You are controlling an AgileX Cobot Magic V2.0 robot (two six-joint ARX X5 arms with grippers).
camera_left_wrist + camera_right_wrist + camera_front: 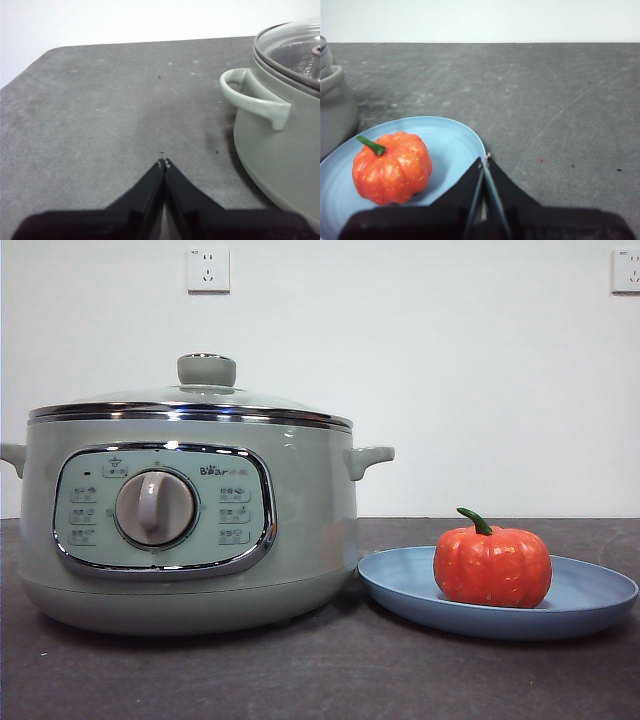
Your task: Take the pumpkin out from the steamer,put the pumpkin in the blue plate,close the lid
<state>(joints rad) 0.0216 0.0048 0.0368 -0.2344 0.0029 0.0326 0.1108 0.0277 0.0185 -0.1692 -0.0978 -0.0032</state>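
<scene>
The orange pumpkin [492, 566] with its green stem sits in the blue plate [590, 595], to the right of the sage-green steamer [190, 510]. The glass lid [200, 400] rests shut on the steamer, knob up. In the right wrist view the pumpkin [391, 167] lies in the plate [455, 140], and my right gripper [484, 160] is shut and empty, above the plate's rim. My left gripper [163, 163] is shut and empty over bare table, apart from the steamer [280, 145] and its side handle. Neither gripper shows in the front view.
The dark grey table [400, 680] runs under everything. A white wall with two outlets [208, 270] stands behind. The steamer's side handle [250, 97] juts toward my left gripper's side.
</scene>
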